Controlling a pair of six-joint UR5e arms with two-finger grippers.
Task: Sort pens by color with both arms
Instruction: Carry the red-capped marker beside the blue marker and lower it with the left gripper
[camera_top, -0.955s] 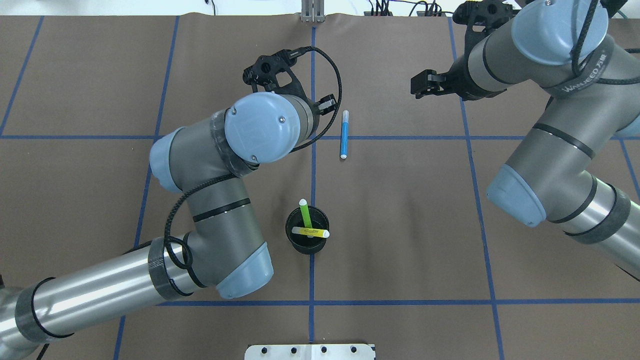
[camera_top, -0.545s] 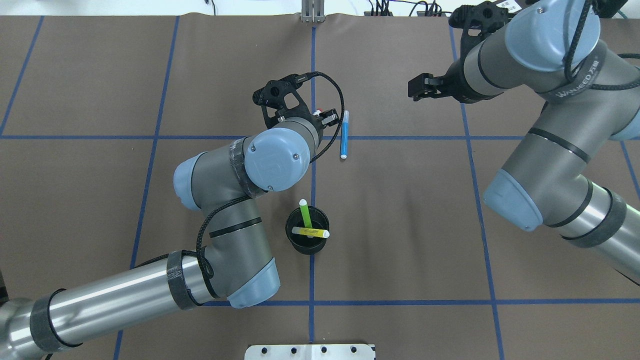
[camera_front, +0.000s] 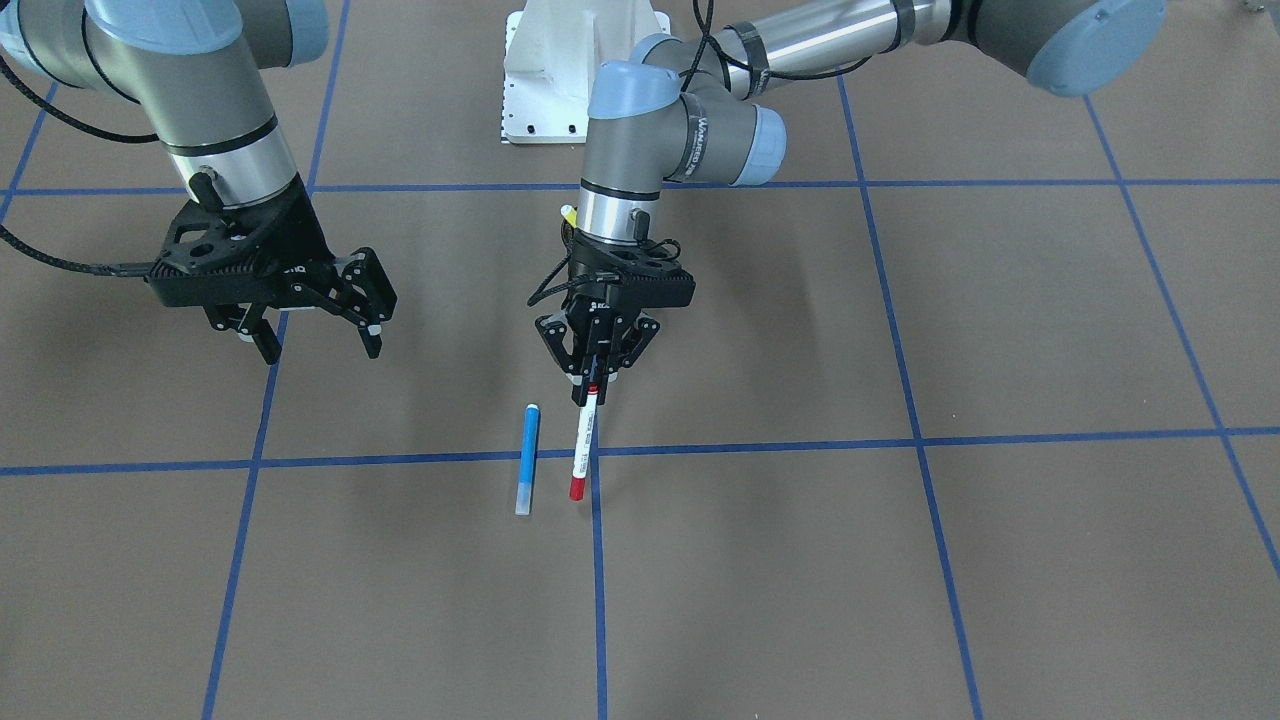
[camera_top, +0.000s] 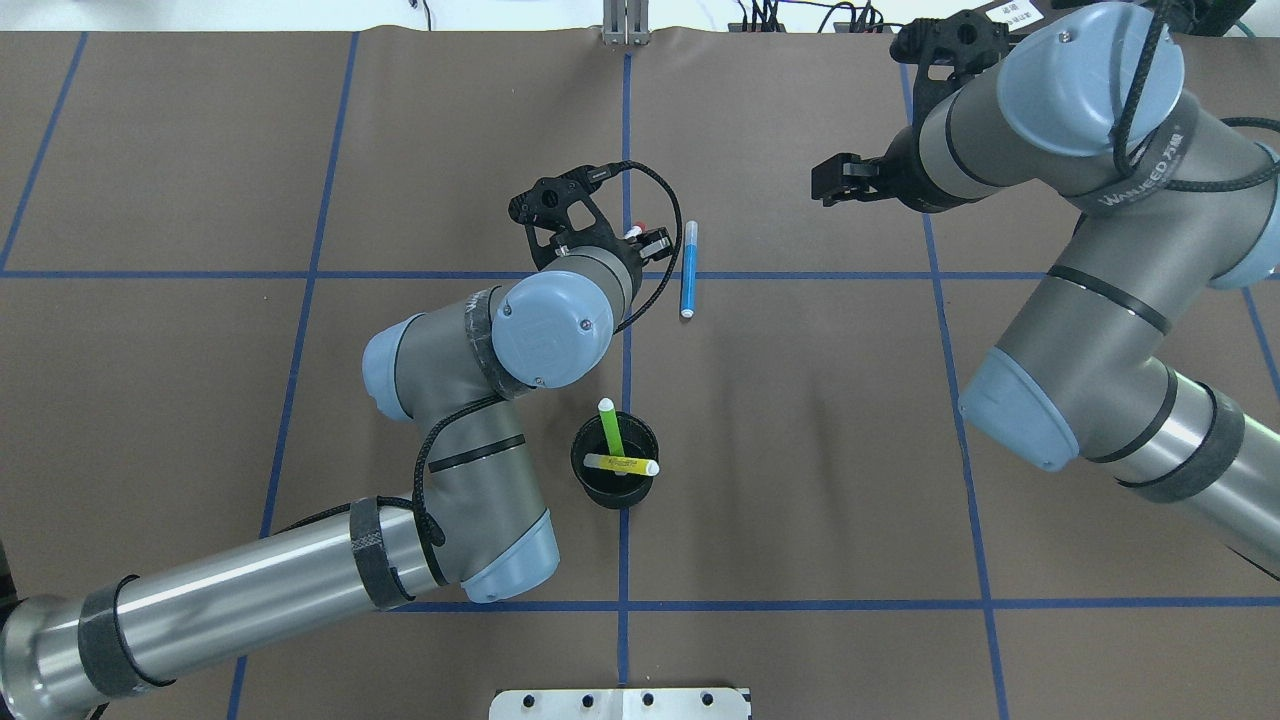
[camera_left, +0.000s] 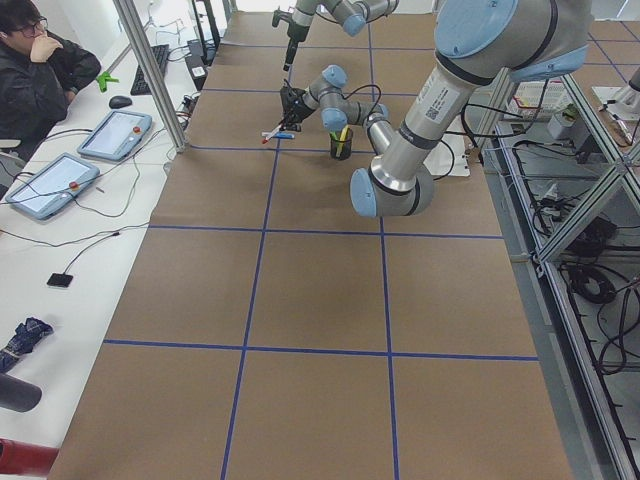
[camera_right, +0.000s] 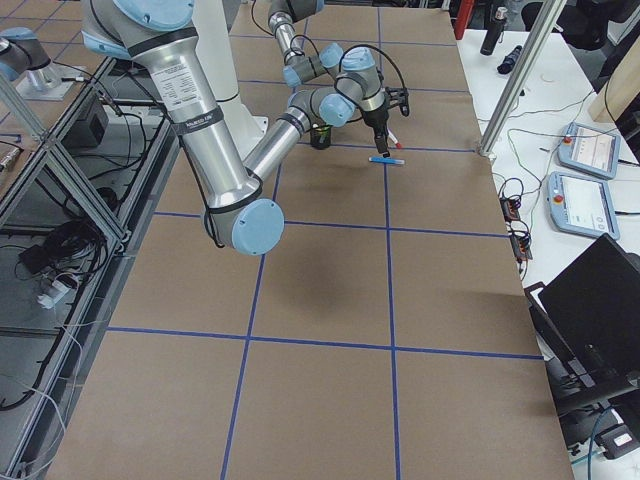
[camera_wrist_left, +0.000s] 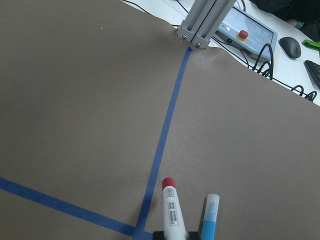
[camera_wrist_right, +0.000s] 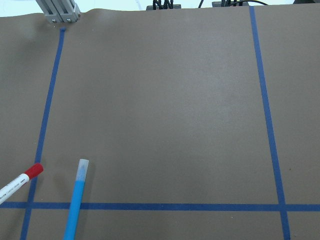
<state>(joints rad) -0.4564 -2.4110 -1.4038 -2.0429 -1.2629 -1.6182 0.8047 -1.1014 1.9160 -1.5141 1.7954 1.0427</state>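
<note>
My left gripper (camera_front: 597, 378) is shut on the rear end of the white pen with the red cap (camera_front: 583, 440). The pen slants down, its cap next to the blue tape line. The cap also shows in the overhead view (camera_top: 637, 228) beside the left gripper (camera_top: 645, 240). The blue pen (camera_top: 689, 270) lies flat on the table just right of it, and shows in the front view (camera_front: 527, 458) too. The lime green pen (camera_top: 609, 428) and yellow pen (camera_top: 622, 464) stand in the black mesh cup (camera_top: 590, 480). My right gripper (camera_front: 322, 345) is open and empty, hovering apart from the pens.
Blue tape lines (camera_top: 800, 275) divide the brown table cover into squares. The white base pedestal (camera_front: 560, 70) stands at the robot's edge. A metal post (camera_top: 625, 25) sits at the far edge. The left arm's elbow (camera_top: 545, 325) hangs over the table near the cup.
My left arm has lowered, bringing the red-capped pen close beside the blue pen. My right arm has barely moved.
</note>
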